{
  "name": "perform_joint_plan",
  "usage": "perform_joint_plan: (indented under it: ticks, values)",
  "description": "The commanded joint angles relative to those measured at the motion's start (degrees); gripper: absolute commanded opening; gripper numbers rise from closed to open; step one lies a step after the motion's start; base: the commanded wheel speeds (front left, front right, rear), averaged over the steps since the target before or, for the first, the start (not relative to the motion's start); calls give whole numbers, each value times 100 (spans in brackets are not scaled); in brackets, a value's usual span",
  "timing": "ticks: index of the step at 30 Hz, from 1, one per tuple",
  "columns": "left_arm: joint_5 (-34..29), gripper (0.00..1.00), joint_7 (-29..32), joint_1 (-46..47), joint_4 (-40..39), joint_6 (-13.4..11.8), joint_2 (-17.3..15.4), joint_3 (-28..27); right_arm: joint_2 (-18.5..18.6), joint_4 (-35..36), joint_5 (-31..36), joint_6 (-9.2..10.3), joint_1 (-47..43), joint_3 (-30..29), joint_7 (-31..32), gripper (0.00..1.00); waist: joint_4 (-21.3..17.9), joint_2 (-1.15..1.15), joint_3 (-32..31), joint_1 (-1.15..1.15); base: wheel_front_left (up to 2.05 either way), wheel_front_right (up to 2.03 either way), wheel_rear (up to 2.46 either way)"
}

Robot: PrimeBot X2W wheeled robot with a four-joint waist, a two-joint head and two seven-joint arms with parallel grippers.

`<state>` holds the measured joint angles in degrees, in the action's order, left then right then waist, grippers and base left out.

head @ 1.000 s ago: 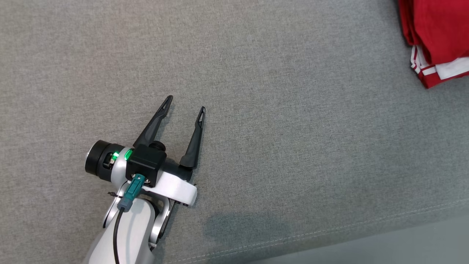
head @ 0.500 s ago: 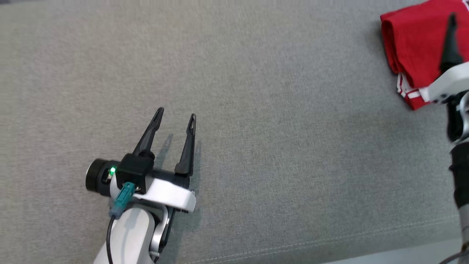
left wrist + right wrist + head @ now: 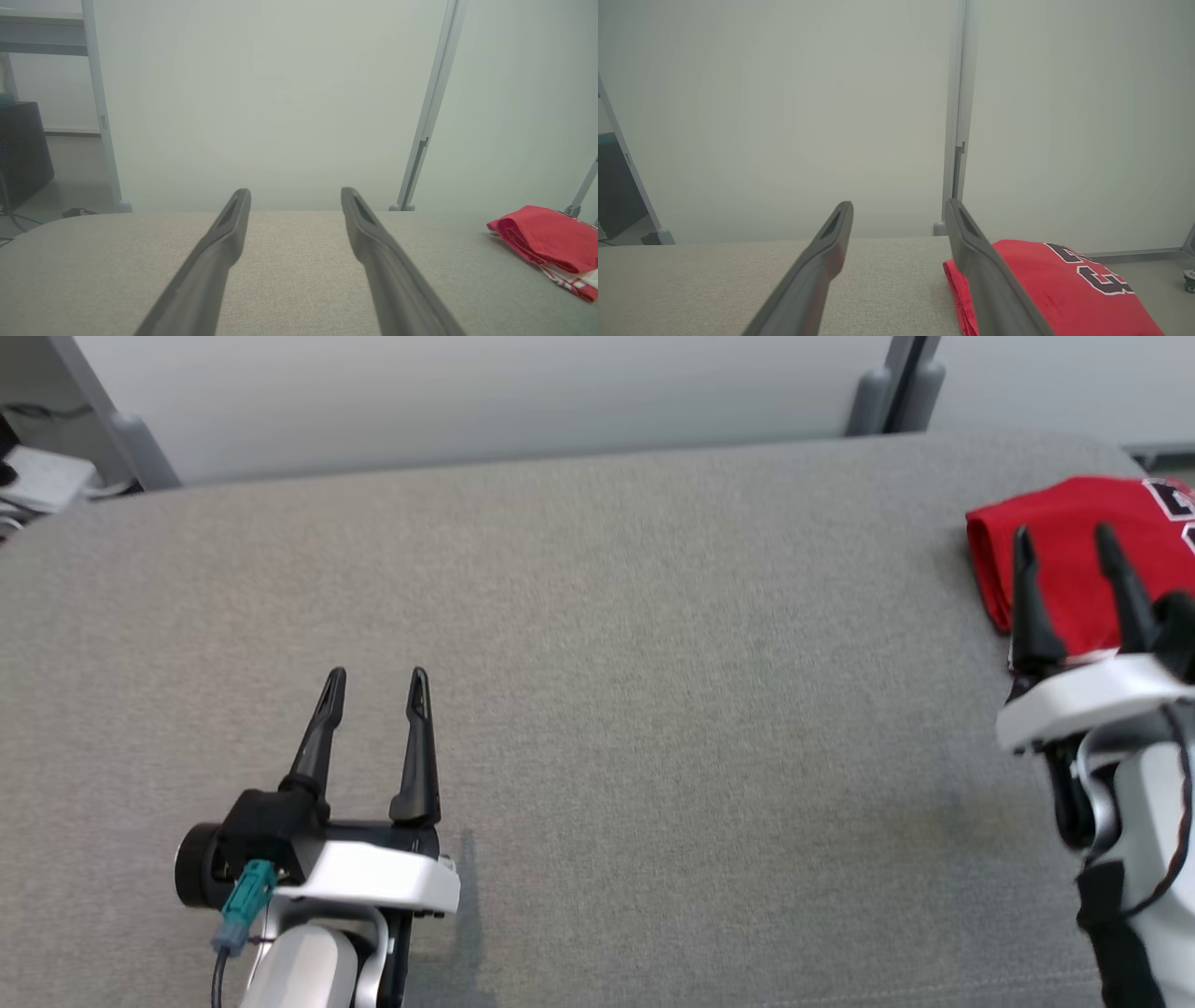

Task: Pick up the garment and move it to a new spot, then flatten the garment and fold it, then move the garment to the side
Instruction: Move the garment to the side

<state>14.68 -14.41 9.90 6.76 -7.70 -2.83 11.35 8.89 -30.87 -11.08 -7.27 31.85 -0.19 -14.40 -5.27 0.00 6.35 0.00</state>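
The garment [image 3: 1074, 555] is a red jersey with dark lettering and white trim, folded into a compact bundle at the far right of the grey padded surface [image 3: 653, 663]. It also lies at the right in the left wrist view [image 3: 546, 240] and under the right finger in the right wrist view [image 3: 1055, 289]. My right gripper [image 3: 1064, 546] hovers open over the garment's near edge, holding nothing. My left gripper [image 3: 376, 683] stands open at the lower left, well away from the garment, with nothing between its fingers [image 3: 219, 252].
Pale partition panels with grey posts [image 3: 896, 383] rise behind the surface's far edge. A dark cabinet and cables [image 3: 23, 154] sit on the floor to the far left.
The head camera has tilted up, bringing the far edge and panels into view. My right gripper has come into view near the garment. My left gripper's fingers now point straighter ahead.
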Motion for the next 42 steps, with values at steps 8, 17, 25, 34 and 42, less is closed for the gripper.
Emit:
perform_joint_plan:
  ticks: [8,17,25,34,42]
  values:
    - [-76,100,-58,-365,-295,55,-23,-357,-77,564,-67,-22,-730,300,-60,100,259,0,-719,0,0,0,0]
    - [-145,100,-59,-679,-370,173,-10,-431,-20,1173,-300,-22,-1588,337,-60,100,427,0,-1067,0,0,0,0]
    - [-186,100,-59,-1041,-286,403,-7,-458,-107,1557,-311,-22,-2321,230,-60,100,461,0,-1291,0,0,0,0]
    - [-372,100,-59,-1540,-236,473,-6,-393,-194,2233,-310,-22,-3310,410,-60,100,454,0,-1431,0,0,0,0]
    - [-409,100,-59,-1567,-62,427,-6,-341,-207,2359,-345,-22,-3495,365,-60,100,440,0,-1430,0,0,0,0]
